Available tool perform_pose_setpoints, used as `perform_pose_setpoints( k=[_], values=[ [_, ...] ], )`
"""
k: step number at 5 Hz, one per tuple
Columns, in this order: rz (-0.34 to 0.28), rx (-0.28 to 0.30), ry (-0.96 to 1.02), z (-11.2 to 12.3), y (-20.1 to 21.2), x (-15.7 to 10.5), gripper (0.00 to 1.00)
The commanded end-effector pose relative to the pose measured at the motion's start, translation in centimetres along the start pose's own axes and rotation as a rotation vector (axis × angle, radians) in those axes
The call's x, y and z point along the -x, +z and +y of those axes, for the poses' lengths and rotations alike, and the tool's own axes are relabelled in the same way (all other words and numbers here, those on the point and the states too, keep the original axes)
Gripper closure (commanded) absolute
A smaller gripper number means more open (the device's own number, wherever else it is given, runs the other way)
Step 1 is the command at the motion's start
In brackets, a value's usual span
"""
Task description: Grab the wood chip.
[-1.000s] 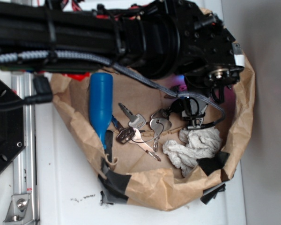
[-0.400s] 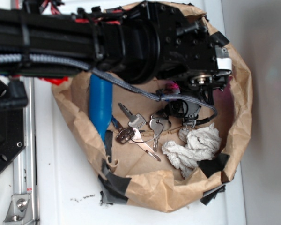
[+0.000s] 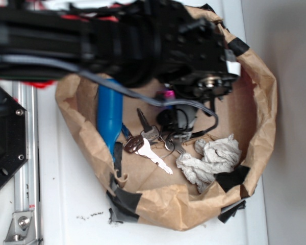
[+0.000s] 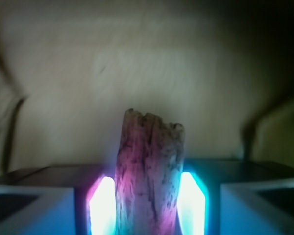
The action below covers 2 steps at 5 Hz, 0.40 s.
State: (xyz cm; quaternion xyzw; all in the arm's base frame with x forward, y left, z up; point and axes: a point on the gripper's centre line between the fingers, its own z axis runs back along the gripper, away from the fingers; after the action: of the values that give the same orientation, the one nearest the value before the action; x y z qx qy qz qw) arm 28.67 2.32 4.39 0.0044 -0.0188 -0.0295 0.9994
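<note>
In the wrist view the wood chip (image 4: 149, 174) stands upright in the middle of the frame, its jagged splintered top pointing to 12 o'clock, and it is pinched between the 2 glowing fingers (image 4: 102, 205) of the gripper (image 4: 147, 208), which press against it at 9 and 3 o'clock; the jaws are closed down to the width of the chip and grip its lower part. Pink and cyan light from the pads colours the rough grain of the wood. Behind it is only blurred brown paper. In the exterior view the black robot arm (image 3: 117, 41) stretches across the top of the frame from 9 o'clock, and its gripper (image 3: 176, 120) hangs over the centre of the brown paper bag (image 3: 260, 102), whose rolled rim is patched with black tape; the chip itself cannot be made out there, hidden under the arm's end. On the bag's floor, a bunch of keys (image 3: 148, 145) lies just at 7 o'clock of the gripper, a crumpled white cloth (image 3: 211, 161) sits at its 4 o'clock, and a blue bottle (image 3: 109, 117) lies along the bag's wall at 9 o'clock. The bag rests on a white table (image 3: 66, 204).
</note>
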Motion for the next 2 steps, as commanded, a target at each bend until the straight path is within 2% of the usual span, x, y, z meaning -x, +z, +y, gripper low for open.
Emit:
perform_pose_setpoints(
  k=[1,2],
  values=[
    [-0.071,-0.009,-0.019,-2.6,11.4,1.6,1.00],
    [-0.061,0.003,0.001,-3.7,16.5,1.9,1.00]
  ],
)
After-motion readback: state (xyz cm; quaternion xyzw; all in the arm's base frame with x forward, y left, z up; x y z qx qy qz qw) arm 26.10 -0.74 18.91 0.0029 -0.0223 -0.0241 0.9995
